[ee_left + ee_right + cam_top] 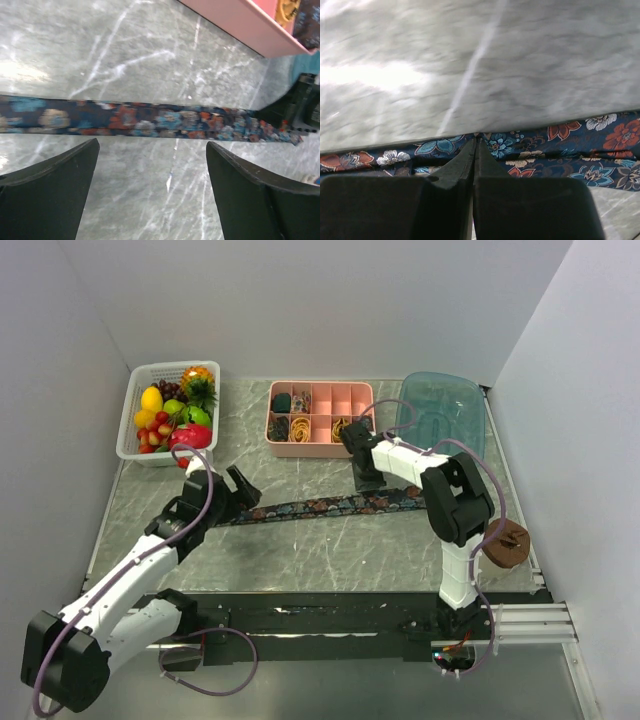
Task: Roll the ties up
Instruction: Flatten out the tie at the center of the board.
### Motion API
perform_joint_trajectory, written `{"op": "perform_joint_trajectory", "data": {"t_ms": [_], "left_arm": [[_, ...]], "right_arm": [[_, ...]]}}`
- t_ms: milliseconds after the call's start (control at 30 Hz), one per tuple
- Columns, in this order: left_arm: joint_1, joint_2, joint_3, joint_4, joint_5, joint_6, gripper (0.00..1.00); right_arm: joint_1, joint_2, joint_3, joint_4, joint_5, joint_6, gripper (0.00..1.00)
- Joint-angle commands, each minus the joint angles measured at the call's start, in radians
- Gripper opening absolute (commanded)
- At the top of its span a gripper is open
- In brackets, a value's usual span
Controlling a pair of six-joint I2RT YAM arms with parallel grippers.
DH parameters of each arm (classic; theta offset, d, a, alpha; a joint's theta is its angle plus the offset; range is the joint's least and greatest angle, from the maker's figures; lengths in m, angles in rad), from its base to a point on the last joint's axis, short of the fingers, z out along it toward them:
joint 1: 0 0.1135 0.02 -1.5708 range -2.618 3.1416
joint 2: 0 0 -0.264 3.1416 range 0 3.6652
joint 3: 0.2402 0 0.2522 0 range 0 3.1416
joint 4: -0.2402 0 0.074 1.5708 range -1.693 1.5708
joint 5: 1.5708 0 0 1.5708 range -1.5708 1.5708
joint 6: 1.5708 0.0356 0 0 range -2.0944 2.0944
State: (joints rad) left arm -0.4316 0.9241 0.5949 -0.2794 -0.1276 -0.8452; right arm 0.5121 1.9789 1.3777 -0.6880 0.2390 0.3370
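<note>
One tie (pixel 330 506), dark navy with a red, blue and tan floral pattern, lies flat and stretched left to right across the middle of the marble table. My left gripper (pixel 240 490) is open and empty, well above the tie's left end; in the left wrist view the tie (pixel 150 120) runs across beyond the open gripper (pixel 152 145). My right gripper (pixel 365 478) is shut, its tips down on the tie's right part. In the right wrist view the closed gripper (pixel 476 137) meets the tie (pixel 560 150) at its far edge. No fabric shows between the fingers.
A pink compartment tray (pixel 320 448) with small rolled items and yellow bands stands behind the tie, and its edge shows in the left wrist view (pixel 235 25). A white basket (pixel 135 435) of fruit is at the back left. A blue translucent tub (pixel 440 405) is at the back right.
</note>
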Motion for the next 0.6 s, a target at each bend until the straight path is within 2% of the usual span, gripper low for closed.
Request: {"op": "perform_joint_trajectory", "data": {"t_ms": [0, 167, 367, 467, 567], "left_arm": [[0.060, 0.005, 0.042, -0.038, 0.040, 0.050, 0.95], [0.160, 0.021, 0.002, -0.011, 0.120, 0.063, 0.94], [0.232, 0.035, -0.040, 0.035, 0.138, 0.063, 0.89], [0.289, 0.036, -0.046, 0.069, 0.154, 0.077, 0.82], [0.361, 0.054, -0.060, 0.135, 0.233, 0.080, 0.54]], "right_arm": [[-0.081, -0.006, -0.034, -0.057, 0.055, 0.033, 0.00], [-0.119, -0.037, -0.057, -0.062, 0.082, 0.007, 0.00], [-0.130, -0.054, -0.051, -0.079, 0.098, -0.010, 0.00], [-0.133, -0.045, -0.043, -0.084, 0.109, -0.015, 0.00], [-0.135, -0.046, -0.054, -0.074, 0.100, -0.015, 0.00]]}}
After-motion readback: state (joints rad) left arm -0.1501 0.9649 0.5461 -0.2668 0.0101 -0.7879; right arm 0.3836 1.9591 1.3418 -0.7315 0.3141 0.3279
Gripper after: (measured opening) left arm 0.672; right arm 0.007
